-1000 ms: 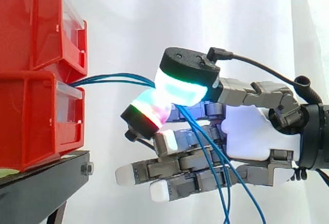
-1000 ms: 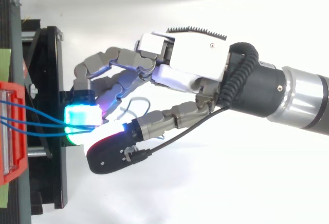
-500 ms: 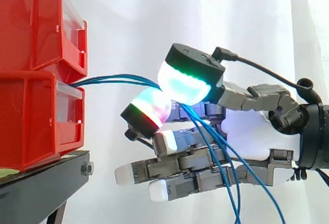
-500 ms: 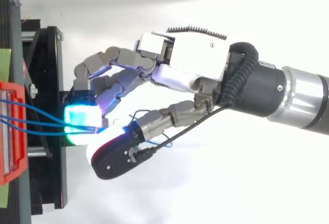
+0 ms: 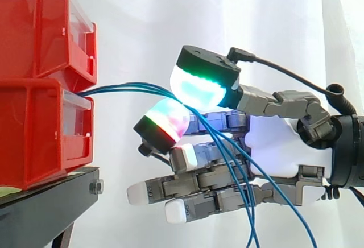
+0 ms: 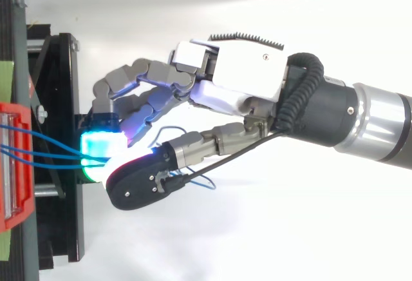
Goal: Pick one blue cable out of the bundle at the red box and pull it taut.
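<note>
At the left edge of the side view, the stacked red bins (image 5: 34,128) are cut off by the frame, so you can't see where the blue cables (image 5: 122,87) are anchored. They just pop out at the top front of the lower bin. Their other ends run off the bottom edge at lower right.

In the top view the thumb lies over the contact spot, so it's hard to tell how many strands are really caught. The hand (image 5: 284,145) sits right of centre. Its thumb pad (image 5: 196,91) glows cyan-green and is closed against a green-red finger pad (image 5: 166,117), with the cables passing between them. The rest of the fingers stick out fairly straight underneath, holding nothing.

The cables themselves are thin blue strands, bunched close together. They run nearly level from the bin to the pinch, then fan out and droop across the palm. The black stand (image 5: 51,194) sits under the bins at lower left.
</note>
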### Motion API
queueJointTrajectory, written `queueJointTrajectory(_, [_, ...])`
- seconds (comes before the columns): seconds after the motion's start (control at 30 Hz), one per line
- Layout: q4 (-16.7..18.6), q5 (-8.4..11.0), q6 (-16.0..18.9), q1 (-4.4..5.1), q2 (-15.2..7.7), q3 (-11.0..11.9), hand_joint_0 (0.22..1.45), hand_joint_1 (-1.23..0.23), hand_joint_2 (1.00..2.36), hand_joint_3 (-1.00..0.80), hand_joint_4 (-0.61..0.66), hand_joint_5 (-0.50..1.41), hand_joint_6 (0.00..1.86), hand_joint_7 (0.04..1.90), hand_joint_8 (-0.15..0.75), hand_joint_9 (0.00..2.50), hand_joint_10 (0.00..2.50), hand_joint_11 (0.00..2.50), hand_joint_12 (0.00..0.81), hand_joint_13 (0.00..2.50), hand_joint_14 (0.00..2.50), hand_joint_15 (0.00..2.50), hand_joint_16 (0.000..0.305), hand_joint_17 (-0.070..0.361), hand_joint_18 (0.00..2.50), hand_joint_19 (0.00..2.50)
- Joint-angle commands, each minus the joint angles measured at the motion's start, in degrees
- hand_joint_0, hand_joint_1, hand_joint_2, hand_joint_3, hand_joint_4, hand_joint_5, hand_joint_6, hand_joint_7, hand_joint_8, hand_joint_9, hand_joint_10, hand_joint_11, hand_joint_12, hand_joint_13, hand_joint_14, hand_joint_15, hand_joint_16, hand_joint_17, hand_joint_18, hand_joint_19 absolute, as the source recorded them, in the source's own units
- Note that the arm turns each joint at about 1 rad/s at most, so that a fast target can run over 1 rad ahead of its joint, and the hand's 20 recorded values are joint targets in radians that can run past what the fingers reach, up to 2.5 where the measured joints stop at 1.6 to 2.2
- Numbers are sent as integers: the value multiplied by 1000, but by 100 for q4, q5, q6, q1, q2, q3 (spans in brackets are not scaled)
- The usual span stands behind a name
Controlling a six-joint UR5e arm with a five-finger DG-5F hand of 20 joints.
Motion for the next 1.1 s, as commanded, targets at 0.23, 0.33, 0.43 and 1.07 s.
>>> queueJointTrajectory(0.23, [0,0,-2,0,0,-1,834,-901,1007,-400,-97,-173,909,1368,280,958,17,1040,306,531,11,298,42,96,585,414])
queueJointTrajectory(0.33, [9,0,-2,0,0,-1,871,-876,1000,-500,-140,-187,926,1302,265,949,16,1029,300,526,11,289,42,94,562,409])
queueJointTrajectory(0.43, [0,0,-11,0,0,8,868,-873,1000,-500,-138,-193,928,1237,247,934,15,1022,295,526,11,291,41,92,557,399])
queueJointTrajectory(1.07, [0,0,16,0,0,-1,900,-892,1000,-500,-56,-211,932,1130,186,871,16,996,288,478,11,289,40,89,492,408])
